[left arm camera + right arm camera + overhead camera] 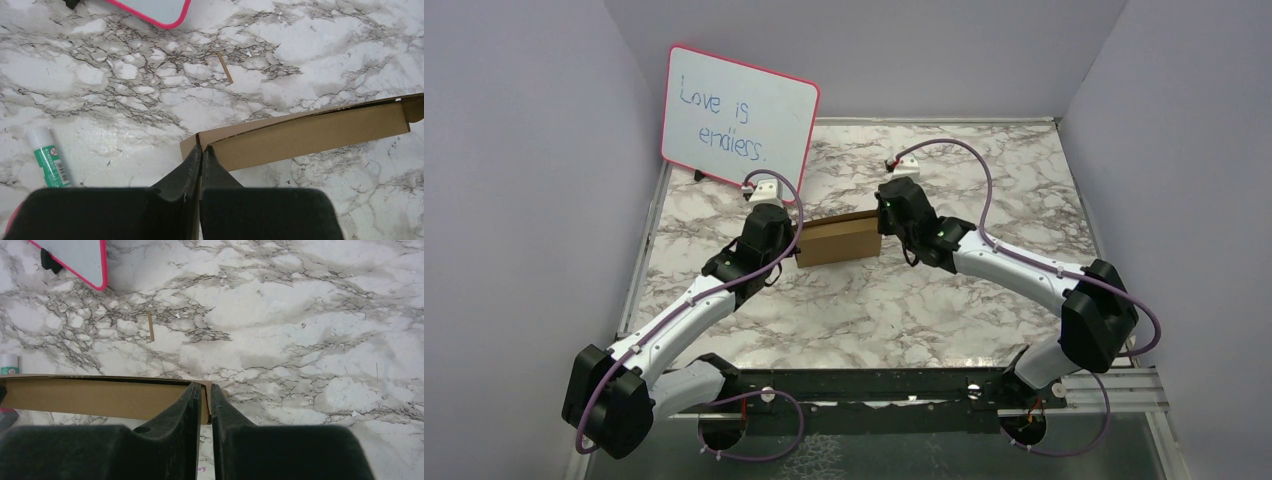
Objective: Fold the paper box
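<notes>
The paper box (839,240) is a shallow brown cardboard box lying mid-table between both arms. My left gripper (796,248) is at its left end. In the left wrist view that gripper (202,148) is shut on the end wall of the paper box (310,135), at the corner. My right gripper (886,235) is at the box's right end. In the right wrist view this gripper (206,387) has its jaws nearly together, with the end flap of the paper box (90,397) pinched between them.
A pink-framed whiteboard (739,115) stands at the back left. A green and white glue stick (50,157) lies on the marble left of the box. A thin brown sliver (225,67) lies behind the box. Grey walls enclose the table on three sides.
</notes>
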Available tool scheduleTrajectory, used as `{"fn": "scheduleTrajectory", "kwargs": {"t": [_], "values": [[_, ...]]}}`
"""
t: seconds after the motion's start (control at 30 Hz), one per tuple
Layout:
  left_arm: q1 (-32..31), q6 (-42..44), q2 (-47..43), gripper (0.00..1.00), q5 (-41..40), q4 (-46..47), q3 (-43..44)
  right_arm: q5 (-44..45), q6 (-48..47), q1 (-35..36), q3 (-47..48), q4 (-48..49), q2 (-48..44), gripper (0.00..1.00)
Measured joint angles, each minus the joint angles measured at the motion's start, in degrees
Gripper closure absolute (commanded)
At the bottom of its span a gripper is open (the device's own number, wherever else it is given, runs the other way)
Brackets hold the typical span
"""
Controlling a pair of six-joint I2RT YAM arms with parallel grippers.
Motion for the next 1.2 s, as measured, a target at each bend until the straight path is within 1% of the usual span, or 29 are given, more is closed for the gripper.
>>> {"fn": "scheduleTrajectory", "kwargs": {"t": [0.13,0.17,0.3,0.5,0.67,0.9,1.03,1.2], "values": [[-0.02,0.0,0.0,1.0,0.0,0.0,0.0,-0.22,-0.09,0.0,0.0,0.07,0.72,0.98],[-0.04,0.0,0.0,1.0,-0.02,0.0,0.0,-0.28,-0.09,0.0,0.0,0.07,0.79,0.99],[-0.11,0.02,0.0,1.0,-0.02,-0.02,0.0,-0.59,-0.07,-0.11,-0.42,0.52,0.74,0.99],[-0.2,-0.02,0.0,1.0,-0.02,-0.02,0.0,-1.29,0.79,-0.24,-4.11,4.57,-1.01,0.99],[-0.31,-0.07,0.0,1.0,-0.11,0.0,-0.02,-1.75,1.14,-0.26,-8.33,9.88,-2.6,0.99],[-0.37,-0.83,-1.27,1.0,-0.15,1.66,-1.68,-2.01,0.85,-0.24,-16.11,20.02,-5.07,0.99],[-0.37,-1.55,-1.9,0.94,-0.15,2.93,-2.73,-2.19,0.44,-0.24,-19.21,25.03,-5.35,0.99],[-0.37,-2.82,-3.17,0.85,0.07,3.63,-3.91,-2.14,0.44,-0.24,-20.15,27.08,-5.31,0.99]]}}
